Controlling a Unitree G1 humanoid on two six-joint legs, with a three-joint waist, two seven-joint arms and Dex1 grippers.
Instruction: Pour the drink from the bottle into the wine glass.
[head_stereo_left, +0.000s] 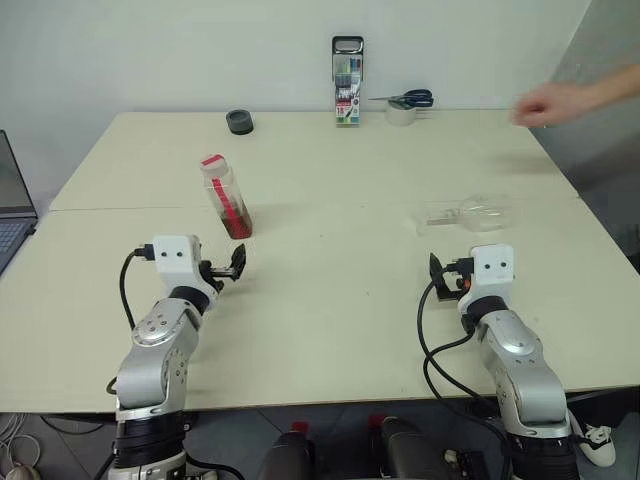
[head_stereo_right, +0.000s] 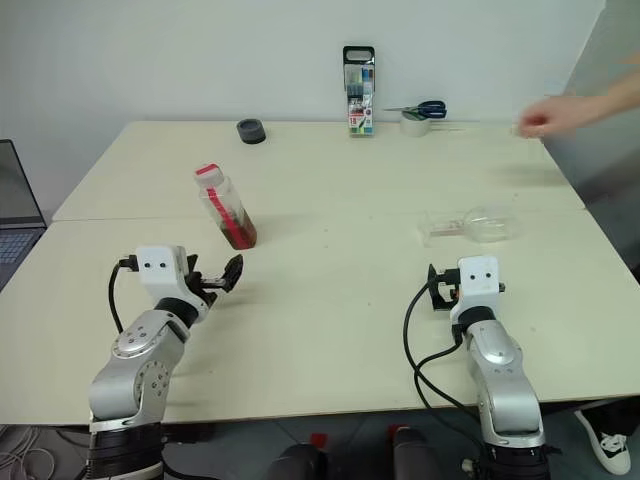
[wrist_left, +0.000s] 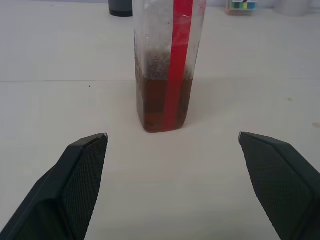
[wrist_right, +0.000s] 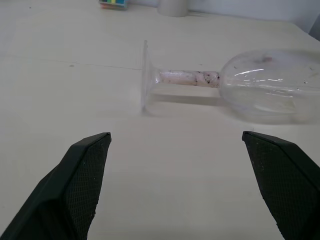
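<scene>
Both claws hung wide open and empty above the tabletop (head_stereo_left: 330, 330).

Left claw (head_stereo_left: 228, 270) had its two black fingers (wrist_left: 75, 180) spread apart, gripping nothing; the bottle (head_stereo_left: 226, 197) stood just ahead of it, apart from the fingertips, red cap on, the drink (wrist_left: 152, 102) filling its lower part. Right claw (head_stereo_right: 433, 288) was likewise spread and held nothing; the wine glass (wrist_right: 235, 85) lay on its side just ahead of it, foot toward the left claw, bowl away. Far beyond both claws stood a marker case (head_stereo_left: 347, 82), with scissors (head_stereo_left: 410, 99) on a tape roll (head_stereo_left: 400, 115). A person's hand (head_stereo_left: 555, 103) reached in over the far right corner.
</scene>
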